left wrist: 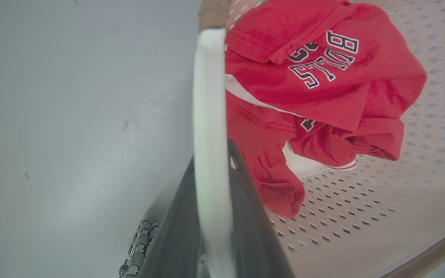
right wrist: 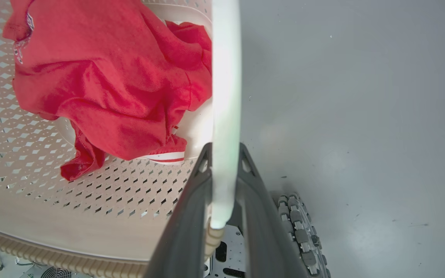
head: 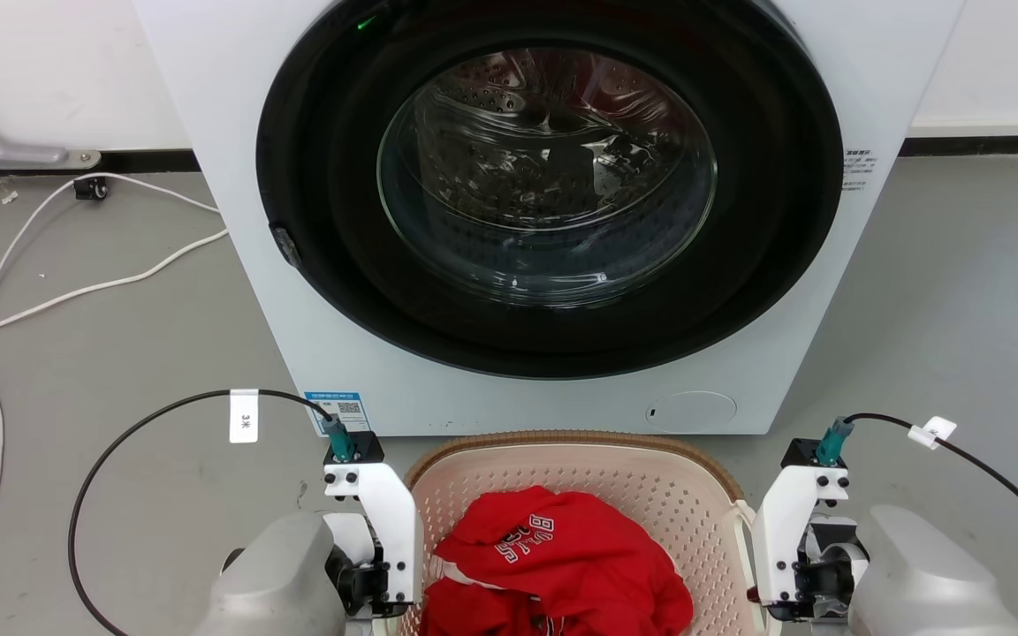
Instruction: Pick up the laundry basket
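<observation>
Washing machine (head: pixel 527 212) takes the top and centre of the head view, door shut, with grey floor (head: pixel 102 371) around it. The laundry basket (head: pixel 650 495) is at bottom centre of that frame, just in front of the washer and between our two wrists. We can't tell whether it sits on the floor or hangs clear of it.

There's one crumpled red jersey (head: pixel 562 548) inside, so we judge the load light. The basket is thin perforated plastic, stiff enough to carry, but we expect the walls to flex. Lift both ends level. The smooth handles could slide along the fingers.

The hold points are the white side handles, and we're on them:
- Left gripper (left wrist: pixel 211 154): fingers pinching the left handle (left wrist: pixel 207 85).
- Right gripper (right wrist: pixel 224 146): fingers pinching the right handle (right wrist: pixel 226 77).

The head view gives layout and washer clearance, and the wrist views give the finger contact. The left wrist view adds the jersey lettering (left wrist: pixel 319 58) at upper right. The right wrist view adds the brown rim (right wrist: pixel 52 258) at lower left and a base wheel (right wrist: pixel 299 231) at bottom right. A white cable (head: pixel 76 291) trails along the left of the head frame.
</observation>
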Motion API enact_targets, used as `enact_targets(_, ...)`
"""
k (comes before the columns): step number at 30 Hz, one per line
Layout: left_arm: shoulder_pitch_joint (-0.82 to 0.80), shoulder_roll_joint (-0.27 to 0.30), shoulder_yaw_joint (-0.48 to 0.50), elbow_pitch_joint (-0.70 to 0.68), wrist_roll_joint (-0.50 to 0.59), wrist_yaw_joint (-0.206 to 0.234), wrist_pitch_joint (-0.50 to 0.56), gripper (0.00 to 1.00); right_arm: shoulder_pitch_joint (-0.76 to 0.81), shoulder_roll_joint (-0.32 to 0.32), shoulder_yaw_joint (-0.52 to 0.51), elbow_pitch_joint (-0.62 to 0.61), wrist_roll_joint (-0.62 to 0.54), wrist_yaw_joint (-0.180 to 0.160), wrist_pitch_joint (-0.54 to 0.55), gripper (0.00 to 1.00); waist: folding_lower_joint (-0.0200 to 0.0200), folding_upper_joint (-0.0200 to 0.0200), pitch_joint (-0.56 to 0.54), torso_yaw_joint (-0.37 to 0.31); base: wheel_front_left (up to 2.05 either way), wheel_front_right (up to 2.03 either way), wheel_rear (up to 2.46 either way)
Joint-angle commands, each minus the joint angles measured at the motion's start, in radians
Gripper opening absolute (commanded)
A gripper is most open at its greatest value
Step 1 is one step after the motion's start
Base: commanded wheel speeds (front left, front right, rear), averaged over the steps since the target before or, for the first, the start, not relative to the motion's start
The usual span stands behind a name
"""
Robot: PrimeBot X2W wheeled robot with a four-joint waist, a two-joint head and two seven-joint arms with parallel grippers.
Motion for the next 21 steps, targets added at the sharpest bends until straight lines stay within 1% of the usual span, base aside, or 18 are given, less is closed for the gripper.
enact_targets(1,-0.002,-0.033,-0.003,-0.019,-0.016,-0.014,-0.01,0.0,0.009,0.035,-0.001,-0.009,0.006,0.013,0.006,0.0,0.0,0.0,0.0,-0.001,0.0,0.0,0.0)
enact_targets(21,0.011,-0.038,-0.055,-0.012,-0.068,-0.015,-0.029,0.0,0.002,0.026,-0.016,-0.008,-0.006,0.013,0.036,0.0,0.0,0.0,-0.005,-0.013,0.0,0.0,0.0)
